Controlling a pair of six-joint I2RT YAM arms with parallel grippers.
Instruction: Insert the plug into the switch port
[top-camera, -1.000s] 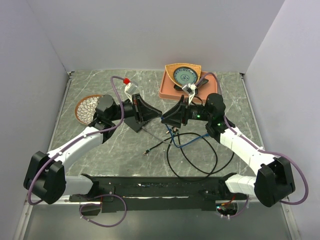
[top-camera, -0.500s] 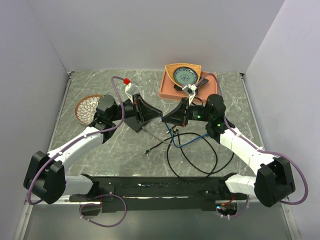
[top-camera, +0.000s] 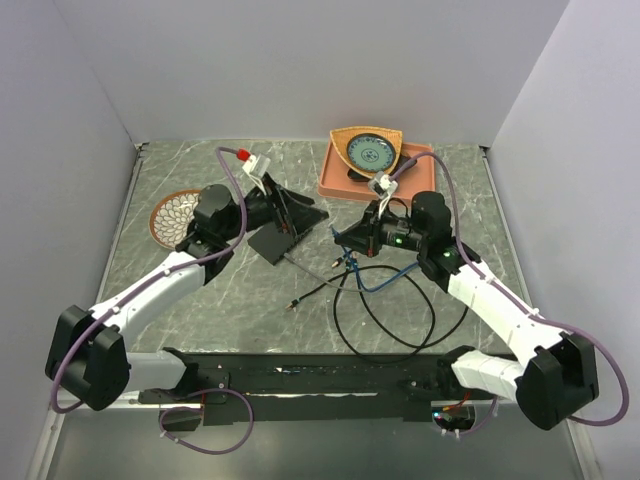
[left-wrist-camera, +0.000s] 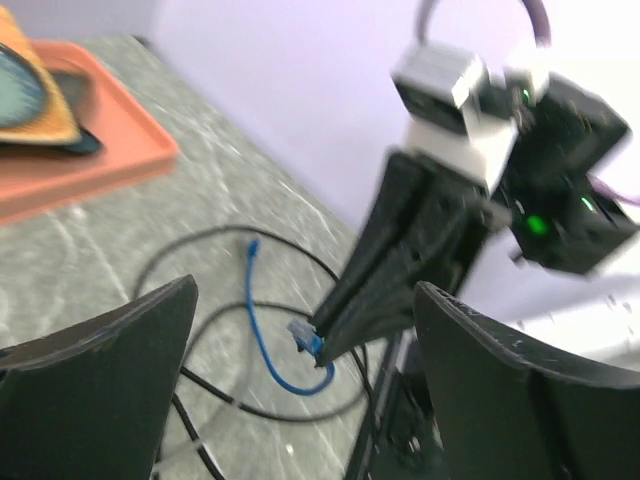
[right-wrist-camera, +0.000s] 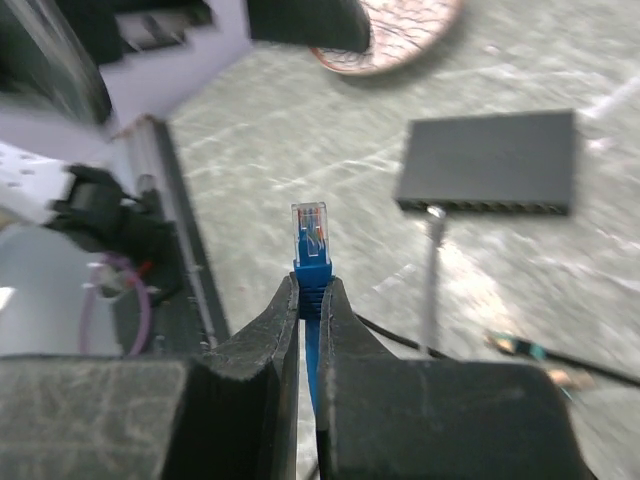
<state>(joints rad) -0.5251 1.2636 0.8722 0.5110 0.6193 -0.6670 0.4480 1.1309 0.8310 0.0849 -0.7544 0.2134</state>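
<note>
Two sets of jaws, two states: my right gripper (right-wrist-camera: 310, 288) is clamped on the blue boot of the plug (right-wrist-camera: 309, 235), its clear head poking past the fingertips, while my left gripper (left-wrist-camera: 305, 290) hangs wide apart, holding nothing. The switch (right-wrist-camera: 490, 160) lies flat on the table (top-camera: 200, 290), well apart from the plug, its port row (right-wrist-camera: 490, 207) along the thin edge facing my right wrist. Nothing braces that box, so I judge a push could slide it rather than seat; my narrow pinch may let the plug pivot, and the blue cable (left-wrist-camera: 262, 345) could tug it off line.
</note>
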